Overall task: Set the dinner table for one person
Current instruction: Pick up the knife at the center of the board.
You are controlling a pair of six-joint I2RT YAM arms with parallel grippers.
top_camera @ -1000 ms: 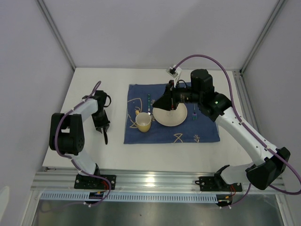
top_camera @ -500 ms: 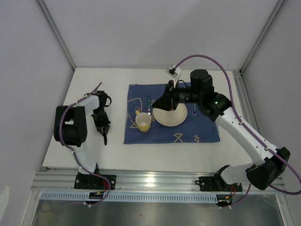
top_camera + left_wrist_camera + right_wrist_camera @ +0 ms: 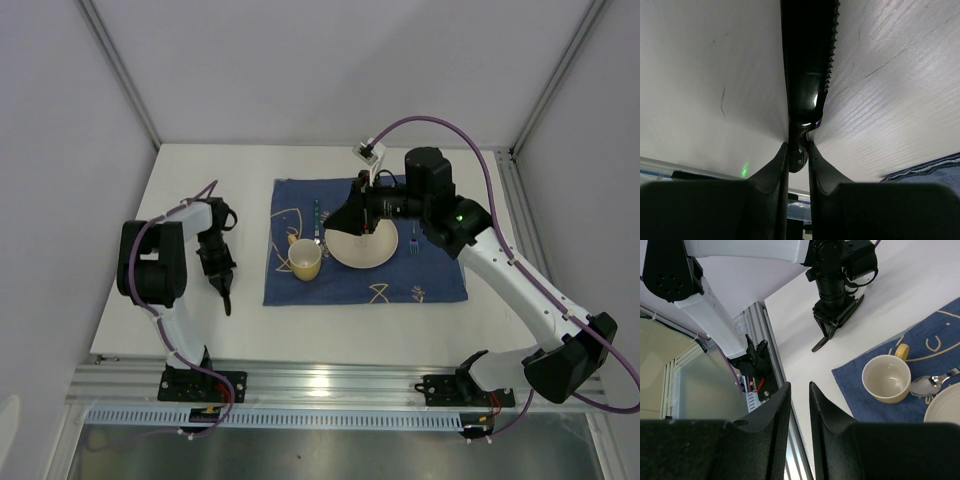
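- Table (image 3: 330, 330), white and matte, lies under everything we see. It spreads well past the blue cloth (image 3: 350, 285) on every side, and a silver rail (image 3: 330, 383) runs along its near edge.
- Cloth lies flat at the table's middle, with pale line drawings on it.
- On the cloth's left part we see a yellow cup (image 3: 305, 261), upright and empty, its handle turned toward the cloth's far-left corner.
- Just right of the cup, near the cloth's middle, rests a cream plate (image 3: 372, 252).
- A spoon (image 3: 317, 222) lies on the cloth with its bowl between cup and plate and its handle pointing toward the cloth's far edge.
- A small utensil (image 3: 415, 243) lies on the cloth just right of the plate; we cannot name it at this size.
- The right gripper (image 3: 800, 385) hangs above the cloth, over the plate's far-left rim. Its fingers (image 3: 772, 430) are drawn nearly together, with only a thin slit and nothing between them.
- The left gripper (image 3: 798, 150) is off the cloth, over bare table near the cloth's left edge. Its fingers (image 3: 775, 167) are clamped on a dark knife (image 3: 807, 50) with a saw-toothed edge.
- The knife points away from the near rail, its handle end low over the table left of the cloth's near-left corner. We cannot tell whether the tip touches the table.
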